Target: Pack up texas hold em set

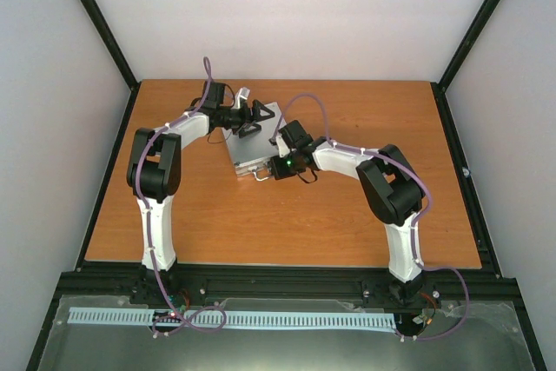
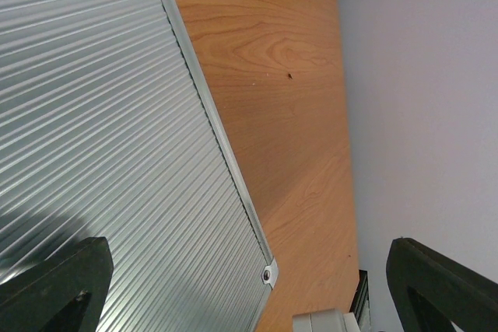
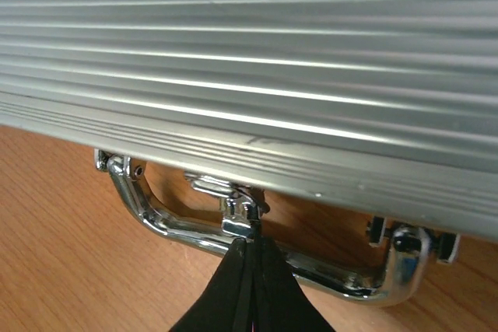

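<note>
The silver ribbed aluminium case (image 1: 252,141) lies closed in the middle of the table. My left gripper (image 1: 254,119) is open and empty, hovering over the lid's far part; in the left wrist view the lid (image 2: 101,130) fills the left side between my spread fingers (image 2: 54,285). My right gripper (image 3: 249,245) is shut, its tips touching the small chrome latch (image 3: 237,215) at the case's front edge, just above the chrome handle (image 3: 167,223). That gripper (image 1: 263,171) sits at the near side of the case. Chips, card decks, dice and disc are out of view.
The wooden table (image 1: 365,215) is bounded by a black frame (image 1: 287,280) and white walls. The table's far edge and the wall (image 2: 420,114) show in the left wrist view. A white cable rail (image 1: 226,319) lies below the arm bases.
</note>
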Robot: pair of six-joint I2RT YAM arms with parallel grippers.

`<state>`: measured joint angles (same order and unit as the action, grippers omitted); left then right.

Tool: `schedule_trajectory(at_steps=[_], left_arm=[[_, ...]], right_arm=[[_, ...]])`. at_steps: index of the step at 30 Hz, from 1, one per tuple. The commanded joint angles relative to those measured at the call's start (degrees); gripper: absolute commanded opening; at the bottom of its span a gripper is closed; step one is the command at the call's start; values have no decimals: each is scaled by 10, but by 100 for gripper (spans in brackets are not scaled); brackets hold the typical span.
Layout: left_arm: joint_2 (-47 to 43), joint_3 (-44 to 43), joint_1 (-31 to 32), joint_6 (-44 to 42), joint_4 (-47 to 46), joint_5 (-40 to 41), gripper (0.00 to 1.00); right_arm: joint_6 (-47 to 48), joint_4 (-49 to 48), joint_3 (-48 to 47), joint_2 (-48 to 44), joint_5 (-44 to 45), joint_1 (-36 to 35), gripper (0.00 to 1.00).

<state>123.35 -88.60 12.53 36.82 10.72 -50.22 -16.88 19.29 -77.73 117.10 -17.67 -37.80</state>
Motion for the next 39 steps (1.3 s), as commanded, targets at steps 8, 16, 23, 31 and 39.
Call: schedule_trajectory(at_steps=[8, 16, 23, 31, 39], left_arm=[[40, 26, 3, -8, 99, 35, 100], [41, 25, 3, -9, 101, 36, 100], [41, 24, 3, -9, 102, 36, 100], [43, 27, 3, -11, 104, 36, 100], [42, 29, 3, -13, 105, 36, 100]], right_arm=[[21, 3, -12, -26, 2, -11, 3], [23, 0, -16, -28, 3, -12, 3], [25, 5, -38, 4, -7, -12, 3], [26, 18, -68, 47, 5, -12, 3], [19, 13, -65, 61, 48, -11, 3]])
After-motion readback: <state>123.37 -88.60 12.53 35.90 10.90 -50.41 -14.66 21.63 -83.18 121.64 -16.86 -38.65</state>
